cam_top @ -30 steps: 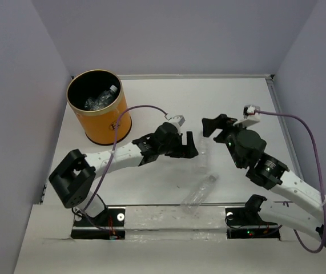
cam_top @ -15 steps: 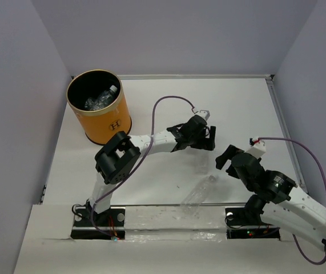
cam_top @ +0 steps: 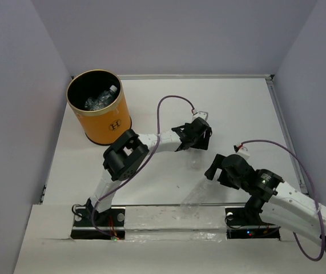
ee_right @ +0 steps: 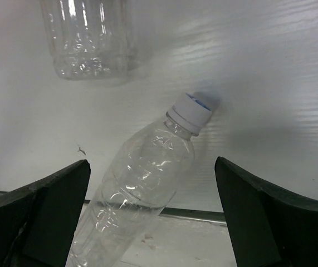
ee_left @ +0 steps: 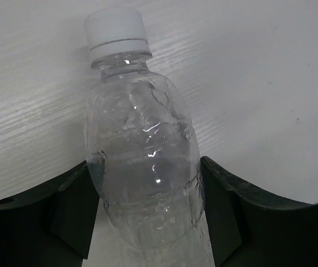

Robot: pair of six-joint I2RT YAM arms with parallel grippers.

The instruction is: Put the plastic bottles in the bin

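Two grasps are in hand: the left end effector [ee_left: 145, 167] grips the far bottle [ee_left: 139, 111], which it must next lift to the bin [cam_top: 103, 125]; the right end effector [ee_right: 152, 167] stands open facing the near bottle [ee_right: 139, 186].

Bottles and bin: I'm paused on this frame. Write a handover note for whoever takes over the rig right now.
Left gripper: shut on the far bottle, mid-table.
Right gripper: open, jaws wide on either side of the near bottle, not touching it. That bottle lies on its side by the near edge of the table.
Bin: upright at the far left, with several bottles inside.
Done: those bottles are binned.
Left: carry the far bottle to the bin, then grasp and bin the near bottle.
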